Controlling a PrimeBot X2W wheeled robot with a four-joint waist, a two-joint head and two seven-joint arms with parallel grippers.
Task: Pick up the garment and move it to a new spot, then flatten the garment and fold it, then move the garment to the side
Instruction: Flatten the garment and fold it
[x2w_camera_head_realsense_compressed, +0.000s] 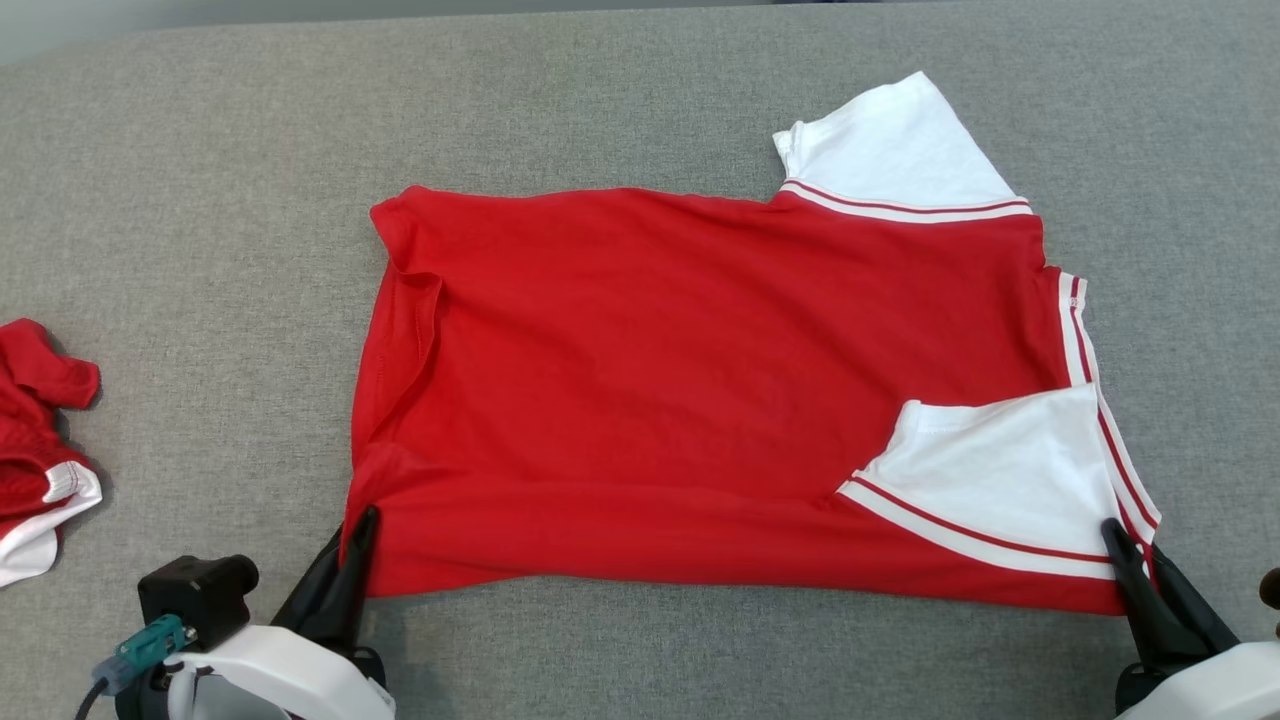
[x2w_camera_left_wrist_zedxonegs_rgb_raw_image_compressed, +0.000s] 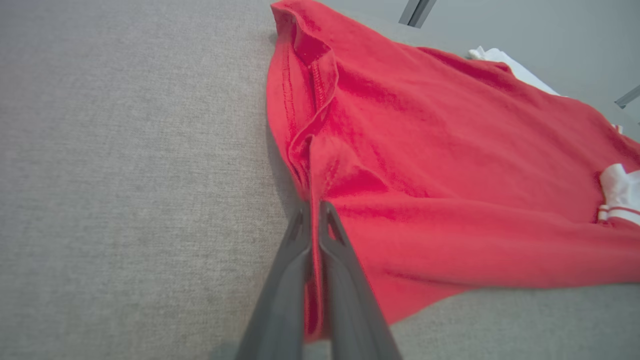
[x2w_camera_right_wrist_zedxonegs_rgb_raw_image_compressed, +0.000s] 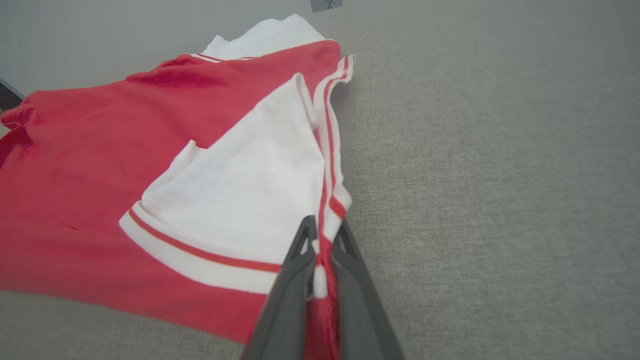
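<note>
The red garment lies spread flat in the middle of the grey cloth surface. One white sleeve reaches out at 1 o'clock, and the other sleeve is folded over the red at 4 o'clock. At the 7 o'clock corner of the garment our left gripper has its jaws clamped on the fabric. At 5 o'clock our right gripper pinches the corner the same way. Well apart at 9 o'clock we see a second red-and-white cloth, crumpled.
</note>
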